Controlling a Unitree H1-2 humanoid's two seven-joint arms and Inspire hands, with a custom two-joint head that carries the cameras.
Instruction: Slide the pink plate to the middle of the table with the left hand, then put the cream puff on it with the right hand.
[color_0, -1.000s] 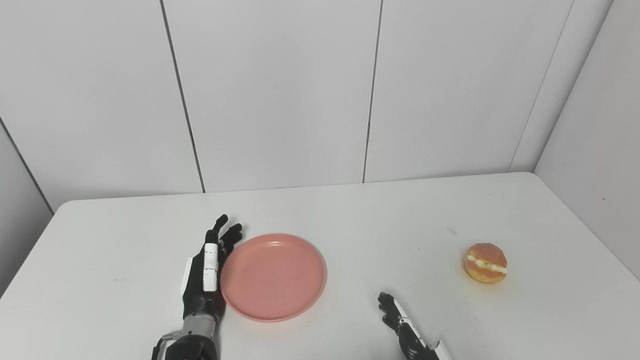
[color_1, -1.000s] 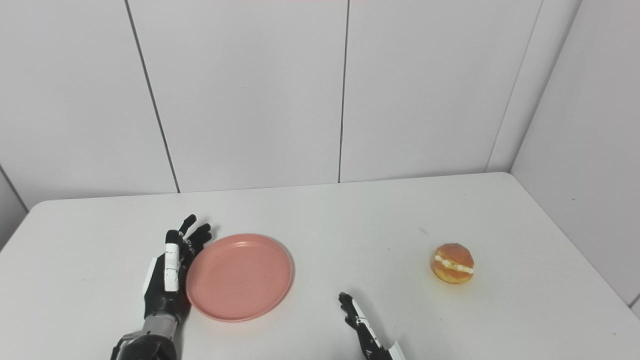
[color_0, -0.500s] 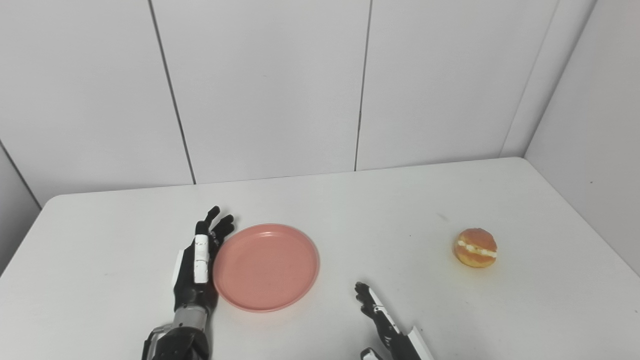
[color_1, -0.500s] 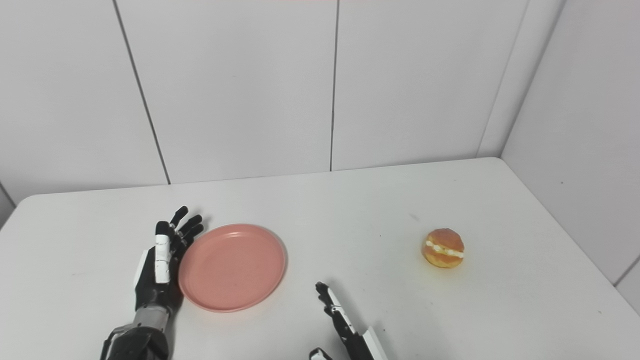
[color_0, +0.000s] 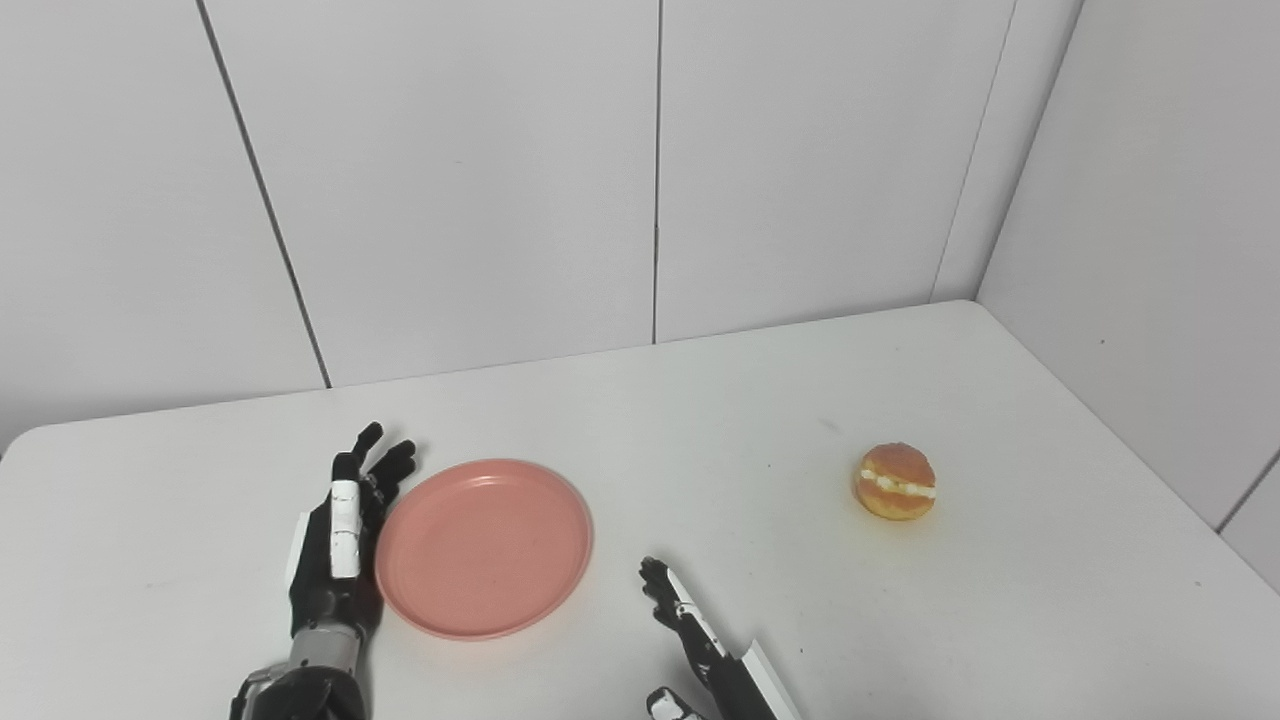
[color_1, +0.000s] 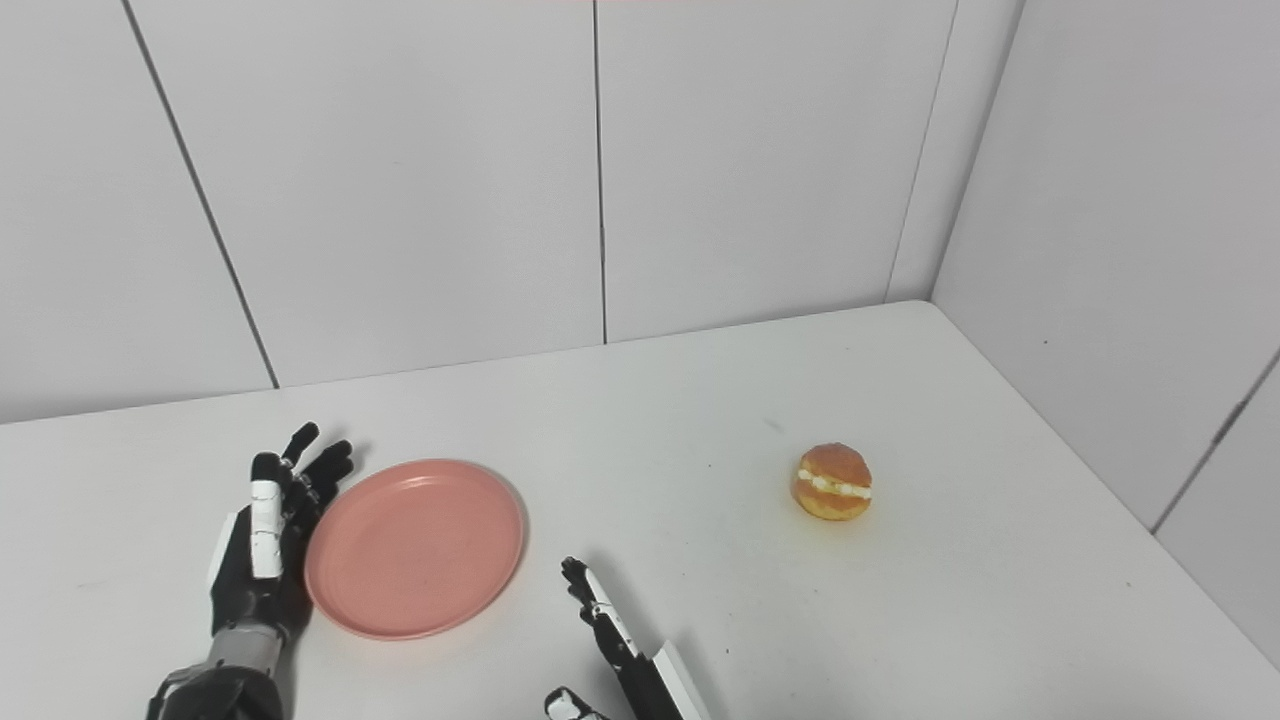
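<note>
A round pink plate (color_0: 485, 546) lies flat on the white table (color_0: 700, 420), left of centre. My left hand (color_0: 340, 530) stands open right beside the plate's left rim, fingers stretched away from me, its palm edge at the rim. My right hand (color_0: 690, 630) is open and empty near the front edge, to the right of the plate, fingers pointing away. A golden cream puff (color_0: 896, 481) with a white filling line sits alone further right, well clear of both hands.
Pale panelled walls (color_0: 650, 170) close the table's far side and its right side. The table's right edge (color_0: 1130, 440) runs well to the right of the cream puff. Bare tabletop lies between the plate and the puff.
The whole picture has shifted, so the camera has turned to the right. More of the right arm shows, reaching a little further out. Plate, puff and left hand keep their relation.
</note>
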